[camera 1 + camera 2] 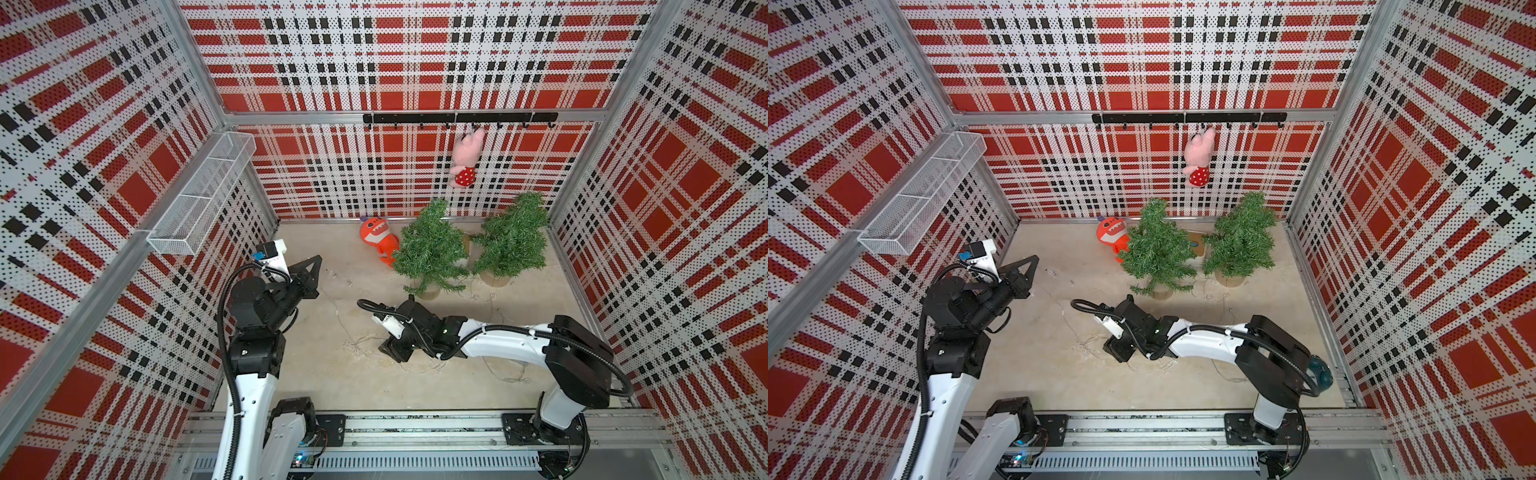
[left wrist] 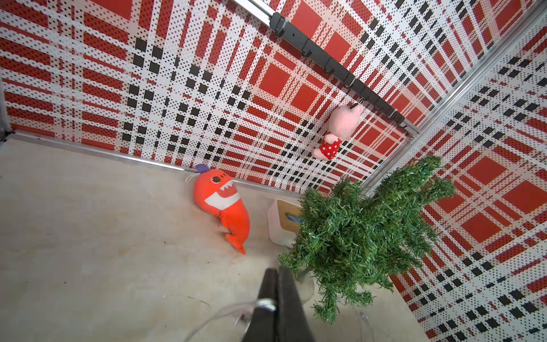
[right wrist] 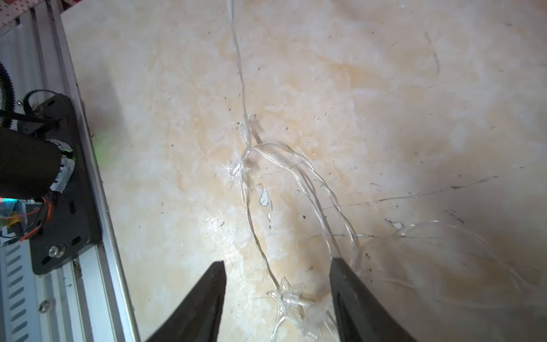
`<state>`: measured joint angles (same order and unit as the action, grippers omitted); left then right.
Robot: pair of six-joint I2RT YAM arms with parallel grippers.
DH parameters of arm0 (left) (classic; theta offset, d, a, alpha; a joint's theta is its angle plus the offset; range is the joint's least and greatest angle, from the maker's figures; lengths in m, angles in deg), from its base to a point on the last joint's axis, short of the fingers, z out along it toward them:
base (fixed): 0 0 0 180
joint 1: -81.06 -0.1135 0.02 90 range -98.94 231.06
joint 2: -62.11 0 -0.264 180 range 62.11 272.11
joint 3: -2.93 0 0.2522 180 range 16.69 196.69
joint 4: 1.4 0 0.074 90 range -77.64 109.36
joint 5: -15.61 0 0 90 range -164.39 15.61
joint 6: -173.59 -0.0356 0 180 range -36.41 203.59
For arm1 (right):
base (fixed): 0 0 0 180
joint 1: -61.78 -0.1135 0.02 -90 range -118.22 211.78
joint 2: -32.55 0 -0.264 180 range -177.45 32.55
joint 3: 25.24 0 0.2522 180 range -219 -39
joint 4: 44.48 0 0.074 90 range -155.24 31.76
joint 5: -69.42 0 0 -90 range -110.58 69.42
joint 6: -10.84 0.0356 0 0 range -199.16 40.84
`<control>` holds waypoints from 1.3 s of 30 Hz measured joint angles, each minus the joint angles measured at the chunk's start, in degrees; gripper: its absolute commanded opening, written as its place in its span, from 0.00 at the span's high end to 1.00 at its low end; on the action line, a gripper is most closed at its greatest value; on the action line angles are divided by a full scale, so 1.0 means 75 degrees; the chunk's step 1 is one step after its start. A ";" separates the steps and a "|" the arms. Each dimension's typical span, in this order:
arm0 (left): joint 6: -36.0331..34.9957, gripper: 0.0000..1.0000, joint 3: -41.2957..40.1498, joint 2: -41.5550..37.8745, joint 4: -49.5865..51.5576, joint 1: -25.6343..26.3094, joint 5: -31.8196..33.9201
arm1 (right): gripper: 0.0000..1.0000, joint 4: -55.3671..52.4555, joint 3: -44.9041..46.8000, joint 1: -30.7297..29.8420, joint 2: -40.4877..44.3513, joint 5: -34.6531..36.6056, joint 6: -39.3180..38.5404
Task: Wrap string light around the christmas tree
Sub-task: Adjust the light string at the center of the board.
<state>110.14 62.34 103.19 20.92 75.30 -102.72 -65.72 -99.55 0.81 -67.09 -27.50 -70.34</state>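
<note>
Clear-wired string light [image 3: 233, 173]: lies slack on the beige floor [image 1: 332, 386], mid-frame in both top views. Low over it, right gripper [image 3: 278, 263], jaws apart, straddling a star bulb [image 3: 288, 299]. Pinched together on the wire, left gripper [image 2: 276, 271], left of centre there, near the green christmas tree [image 1: 432, 249].

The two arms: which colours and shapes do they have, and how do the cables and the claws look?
The left arm and right arm have white links and black joint housings. A black ribbed hose runs outside along each. The left claw and right claw each have two black tapering fingers.
</note>
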 measured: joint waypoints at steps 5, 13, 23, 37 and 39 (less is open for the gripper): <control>-0.0006 1.00 0.0006 -0.0029 0.0044 -0.0038 0.0012 | 0.43 -0.0079 -0.0554 -0.0006 -0.0813 -0.0160 -0.0236; 0.0000 1.00 0.0105 -0.0125 0.0070 -0.0073 -0.0006 | 0.45 -0.0137 -0.0871 0.0050 -0.1276 -0.0076 -0.0428; 0.0000 1.00 0.0105 -0.0152 0.0085 -0.0079 -0.0032 | 0.72 0.0274 -0.1562 0.0160 -0.2358 0.0326 -0.0755; -0.0114 1.00 0.0300 -0.0274 0.0449 -0.0125 -0.0189 | 1.00 0.1309 -0.0469 0.0615 0.0154 -0.0615 0.0236; -0.0082 1.00 0.0213 -0.0289 0.0425 -0.0047 -0.0221 | 1.00 0.1530 -0.0621 0.0761 0.0659 -0.0764 0.0437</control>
<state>109.52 63.93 101.03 24.11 74.95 -104.39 -54.25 -104.21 6.51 -62.15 -33.23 -67.06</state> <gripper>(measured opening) 0.048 0.047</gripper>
